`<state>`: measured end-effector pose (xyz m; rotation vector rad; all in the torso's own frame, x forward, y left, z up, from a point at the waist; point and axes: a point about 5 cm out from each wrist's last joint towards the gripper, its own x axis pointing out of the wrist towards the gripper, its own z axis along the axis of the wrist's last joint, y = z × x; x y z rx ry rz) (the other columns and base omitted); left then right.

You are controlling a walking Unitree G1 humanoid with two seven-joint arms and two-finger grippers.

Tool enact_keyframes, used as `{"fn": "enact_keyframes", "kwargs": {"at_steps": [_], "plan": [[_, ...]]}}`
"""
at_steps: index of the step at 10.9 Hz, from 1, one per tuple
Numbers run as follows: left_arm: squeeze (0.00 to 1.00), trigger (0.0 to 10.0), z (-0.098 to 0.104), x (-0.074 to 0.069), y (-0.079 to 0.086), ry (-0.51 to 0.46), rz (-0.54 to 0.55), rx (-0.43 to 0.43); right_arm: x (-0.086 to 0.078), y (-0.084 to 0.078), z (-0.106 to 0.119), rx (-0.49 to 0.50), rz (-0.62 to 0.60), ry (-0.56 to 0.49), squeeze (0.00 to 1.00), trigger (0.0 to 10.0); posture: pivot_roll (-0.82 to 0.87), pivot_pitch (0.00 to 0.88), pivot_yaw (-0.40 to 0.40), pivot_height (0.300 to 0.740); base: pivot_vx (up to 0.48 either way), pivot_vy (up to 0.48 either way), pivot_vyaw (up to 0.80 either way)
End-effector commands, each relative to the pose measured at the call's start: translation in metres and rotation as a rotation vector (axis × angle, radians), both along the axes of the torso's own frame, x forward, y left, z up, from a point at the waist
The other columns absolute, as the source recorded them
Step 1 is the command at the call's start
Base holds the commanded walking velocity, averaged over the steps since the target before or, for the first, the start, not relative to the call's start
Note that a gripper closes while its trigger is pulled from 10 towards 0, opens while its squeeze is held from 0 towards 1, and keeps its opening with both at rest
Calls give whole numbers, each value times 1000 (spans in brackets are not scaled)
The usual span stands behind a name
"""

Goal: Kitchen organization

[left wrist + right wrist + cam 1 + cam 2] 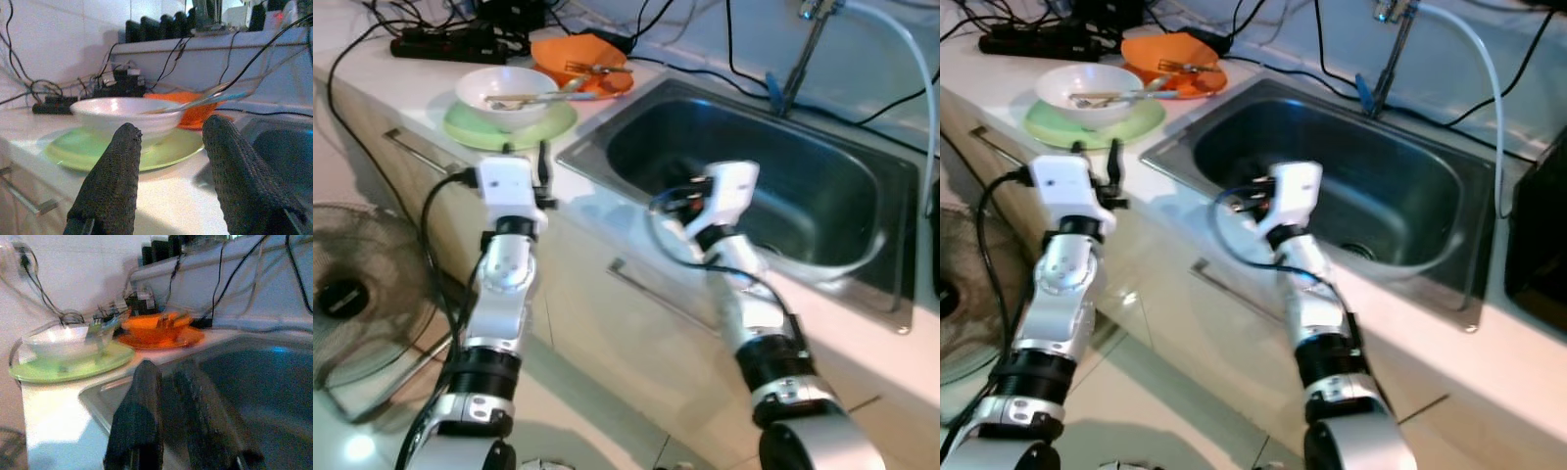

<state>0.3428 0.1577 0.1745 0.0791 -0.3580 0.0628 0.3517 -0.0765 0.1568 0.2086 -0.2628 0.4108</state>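
A white bowl [506,88] with a spoon in it sits on a green plate [509,127] on the counter's left part. Behind it, an orange bowl [579,54] holding a fork rests on an orange plate [607,83]. My left gripper [544,164] hovers at the counter's front edge just short of the green plate [161,156]. It points at the white bowl [117,115], and its fingers [117,166] are open and empty. My right gripper [167,369] is over the near left corner of the steel sink [822,196], its fingers [144,396] slightly open with nothing between them.
A faucet [808,39] with a white hose stands behind the sink. A black power strip [450,44] and many cables lie along the back wall. Drawer handles [651,294] run below the counter. A floor fan [352,294] stands at the lower left.
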Motion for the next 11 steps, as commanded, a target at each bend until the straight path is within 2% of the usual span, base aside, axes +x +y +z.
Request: {"fn": "enact_keyframes", "kwargs": {"at_steps": [1,2,5,7,9,11], "plan": [[0,10000,0,0,3,6,0,3,0,3,0,8,6,4,0,10000,58,67,-71,740,0,458,0],[0,10000,0,0,2,8,-1,3,0,2,0,8,6,6,0,10000,59,68,-72,740,0,465,0],[0,10000,-1,0,2,12,-5,3,0,3,-1,10,10,20,0,10000,58,68,-72,740,0,480,-800],[0,10000,-1,0,2,16,-7,4,1,2,0,9,-5,17,0,10000,57,69,-72,740,0,480,0],[0,10000,-1,0,1,20,-8,4,2,2,-1,16,-2,39,0,10000,57,69,-71,740,0,480,-800],[0,10000,-2,0,0,28,-14,8,1,2,-2,3,-13,33,0,10000,57,68,-72,740,0,448,0]]}}
